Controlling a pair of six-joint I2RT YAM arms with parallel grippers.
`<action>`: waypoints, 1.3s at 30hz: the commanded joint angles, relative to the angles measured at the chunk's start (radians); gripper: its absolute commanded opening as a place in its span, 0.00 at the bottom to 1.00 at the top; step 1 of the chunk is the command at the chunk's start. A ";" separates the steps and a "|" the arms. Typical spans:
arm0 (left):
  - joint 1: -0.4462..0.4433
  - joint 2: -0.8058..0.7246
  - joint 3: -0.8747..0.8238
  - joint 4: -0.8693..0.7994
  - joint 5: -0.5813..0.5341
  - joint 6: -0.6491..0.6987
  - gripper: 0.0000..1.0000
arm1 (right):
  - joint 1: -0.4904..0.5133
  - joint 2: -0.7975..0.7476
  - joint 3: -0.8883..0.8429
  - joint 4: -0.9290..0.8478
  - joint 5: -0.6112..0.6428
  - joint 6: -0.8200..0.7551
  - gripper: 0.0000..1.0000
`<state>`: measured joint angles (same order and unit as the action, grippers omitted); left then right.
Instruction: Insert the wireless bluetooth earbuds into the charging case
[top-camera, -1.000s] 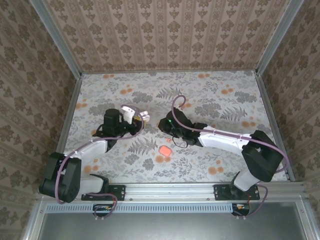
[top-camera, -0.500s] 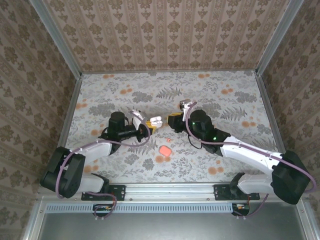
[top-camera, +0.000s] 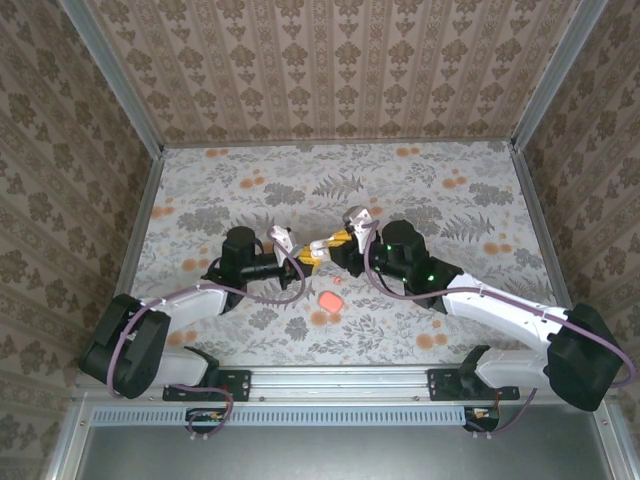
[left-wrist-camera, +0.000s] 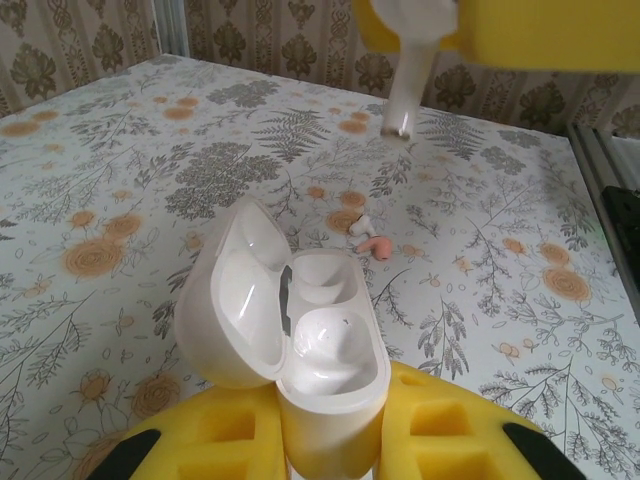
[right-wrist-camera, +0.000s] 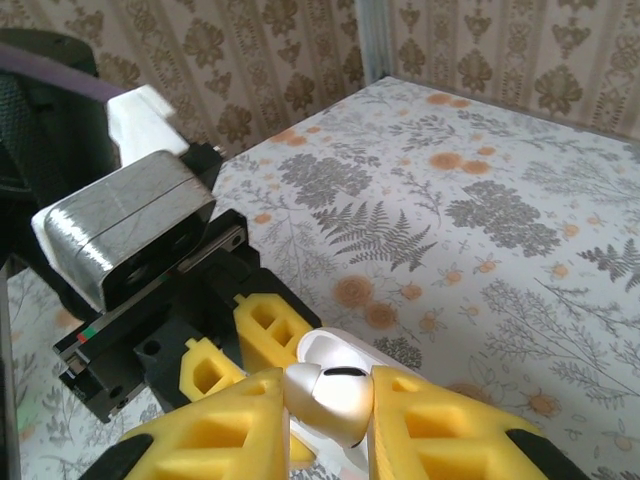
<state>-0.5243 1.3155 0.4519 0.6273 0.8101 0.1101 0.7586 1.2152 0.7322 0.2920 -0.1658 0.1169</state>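
Top view, left tool and right tool nearly tip to tip; left wrist, left tool clenched on open charging case, loose earbud on worktop beyond; right wrist, right tool grasps second earbud, which, if skewed, may glance off the case rim.

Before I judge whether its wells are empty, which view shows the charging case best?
Left wrist: the charging case stands open, its inside facing the camera. In top external it is just a small white speck. In right wrist the held earbud covers most of it.
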 joint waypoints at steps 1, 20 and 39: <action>-0.009 -0.028 -0.009 0.037 0.031 0.028 0.10 | 0.009 0.025 0.029 0.015 -0.046 -0.063 0.23; -0.020 -0.061 -0.016 0.041 0.024 0.030 0.10 | 0.015 0.073 0.049 0.020 -0.109 -0.078 0.23; -0.025 -0.084 -0.016 0.033 0.023 0.026 0.10 | 0.021 0.115 0.085 -0.034 -0.126 -0.126 0.22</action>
<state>-0.5438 1.2526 0.4442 0.6369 0.8124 0.1143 0.7734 1.3228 0.7845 0.2810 -0.2783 0.0212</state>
